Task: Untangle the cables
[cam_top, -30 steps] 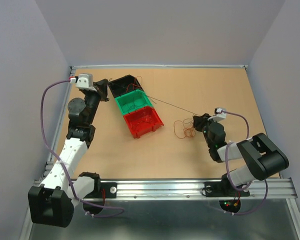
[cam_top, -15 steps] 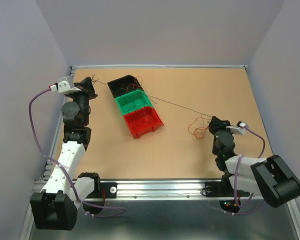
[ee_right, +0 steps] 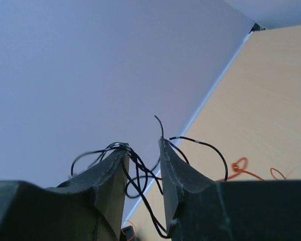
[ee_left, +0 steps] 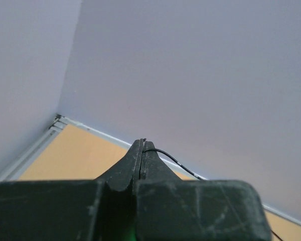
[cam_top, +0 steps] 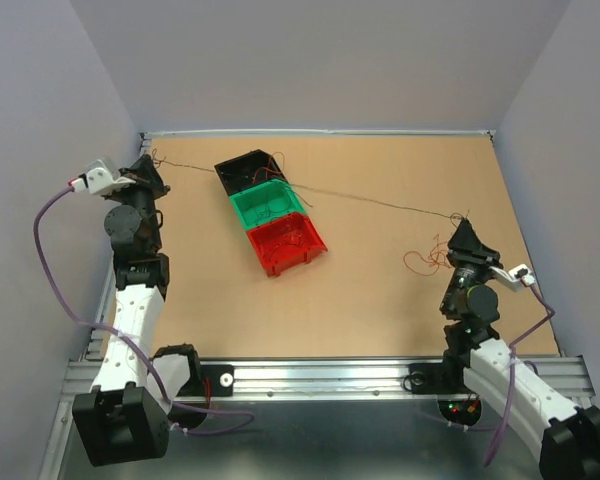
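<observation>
Up at the left claw (ee_left: 142,144), the wrist camera settles it: both fingers are pressed flat together with no gap, and a black cable (ee_left: 165,154) is nipped right at the tip, curling off to the right. The overhead view can't show that pinch. What it does show is where the line goes, from the far left corner of the table (cam_top: 380,310), drawn straight past the bins and all the way across to the other arm.

Over to the right claw (ee_right: 143,146), and the wrist camera shows its fingers standing apart with daylight between them. Black strands (ee_right: 140,175) loop over and across both tips, draped rather than clamped. Whether any of them is the end of that long line, the close-up doesn't say. Orange loops (ee_right: 239,164) lie on the board just beyond.

From above, those loops turn out to be a small red-orange tangle (cam_top: 425,262) on the table just to the left of the right claw. Only the overhead shows the three bins in a diagonal row, touching side to side: the black bin (cam_top: 242,172) farthest back, the green bin (cam_top: 267,205) in the middle, and the red bin (cam_top: 285,243) nearest. Thin wires show inside them, too fine to sort out.
</observation>
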